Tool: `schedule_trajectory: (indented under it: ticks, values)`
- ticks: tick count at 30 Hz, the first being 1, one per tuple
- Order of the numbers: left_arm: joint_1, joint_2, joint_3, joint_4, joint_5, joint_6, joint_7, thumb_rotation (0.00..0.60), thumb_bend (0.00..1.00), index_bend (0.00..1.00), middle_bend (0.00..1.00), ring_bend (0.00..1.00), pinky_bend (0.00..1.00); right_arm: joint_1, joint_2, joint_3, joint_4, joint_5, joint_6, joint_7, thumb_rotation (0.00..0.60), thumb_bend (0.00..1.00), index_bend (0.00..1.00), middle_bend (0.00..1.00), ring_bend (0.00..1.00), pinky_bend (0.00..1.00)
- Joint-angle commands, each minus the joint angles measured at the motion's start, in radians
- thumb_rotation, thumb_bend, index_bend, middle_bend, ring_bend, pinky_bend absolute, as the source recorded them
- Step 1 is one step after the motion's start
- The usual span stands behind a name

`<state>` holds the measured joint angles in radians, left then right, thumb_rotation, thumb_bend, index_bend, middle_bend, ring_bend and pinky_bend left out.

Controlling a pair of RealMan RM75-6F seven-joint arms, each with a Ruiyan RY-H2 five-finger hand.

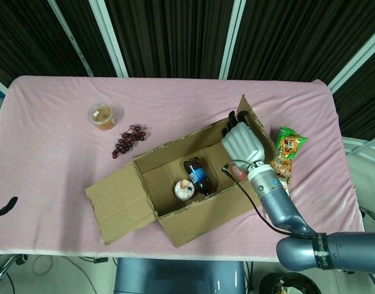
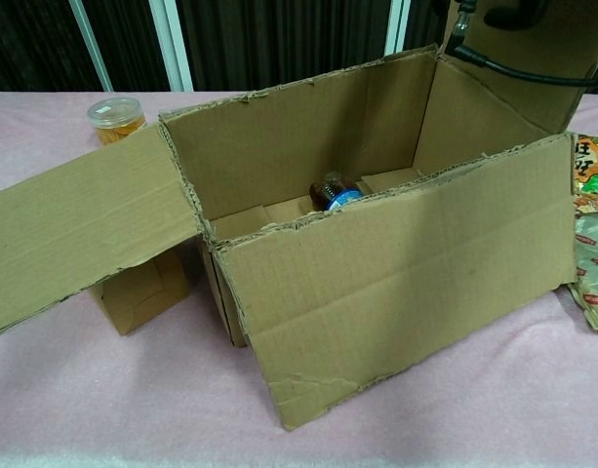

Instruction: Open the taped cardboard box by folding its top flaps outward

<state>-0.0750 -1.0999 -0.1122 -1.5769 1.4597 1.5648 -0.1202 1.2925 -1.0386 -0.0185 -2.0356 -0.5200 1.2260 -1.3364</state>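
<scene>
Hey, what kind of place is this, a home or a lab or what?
Probably a lab or test room: a table under a pink cloth, dark curtains behind it, and a cardboard box staged with snacks.

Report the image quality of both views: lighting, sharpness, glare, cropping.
Head view: even, soft light, sharp throughout, no glare; the right hand on the cardboard box's right flap is crisp. Chest view: box fills the frame, well focused; the raised flap is cropped at the top edge, the hand hardly visible.

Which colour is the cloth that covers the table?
Pink; the tablecloth shows best in the head view.
</scene>
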Motion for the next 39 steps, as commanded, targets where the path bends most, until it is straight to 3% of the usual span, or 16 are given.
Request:
schedule_trajectory:
  ticks: [1,17,23,27,31,34,39]
  values:
    - [0.000,0.000,0.000,0.001,0.001,0.001,0.001,0.600,0.18,0.00,0.00,0.00,0.01,-0.014,0.019,0.001,0.008,0.011,0.003,0.018,0.600,0.56,0.26,0.28,0.13,0.24]
    - [0.003,-0.002,0.004,0.004,0.013,0.009,0.012,0.600,0.19,0.00,0.00,0.00,0.01,-0.142,0.028,-0.049,0.126,0.078,-0.049,0.151,0.600,0.54,0.23,0.27,0.13,0.24]
    - [0.002,-0.004,0.001,0.008,0.009,0.009,0.023,0.600,0.19,0.00,0.00,0.00,0.01,-0.194,0.027,-0.054,0.141,0.031,-0.048,0.228,0.600,0.54,0.20,0.26,0.13,0.24]
    - [0.002,-0.003,0.002,0.009,0.000,0.002,0.039,0.600,0.19,0.00,0.00,0.00,0.01,-0.283,0.041,-0.044,0.110,-0.108,0.028,0.376,0.600,0.48,0.11,0.19,0.10,0.23]
    - [0.001,0.016,0.010,-0.017,-0.017,-0.025,0.077,0.600,0.16,0.00,0.00,0.00,0.01,-0.453,0.041,-0.074,0.080,-0.369,0.192,0.599,0.600,0.34,0.00,0.06,0.01,0.23]
    - [0.002,0.031,0.015,-0.041,-0.018,-0.029,0.119,0.600,0.14,0.00,0.00,0.00,0.00,-0.571,0.032,-0.107,0.075,-0.526,0.296,0.729,0.600,0.28,0.00,0.01,0.00,0.23]
    - [0.018,0.045,0.028,-0.051,0.001,0.001,0.204,0.600,0.12,0.00,0.00,0.00,0.00,-0.738,0.015,-0.165,0.104,-0.729,0.423,0.875,0.595,0.23,0.00,0.00,0.00,0.23]
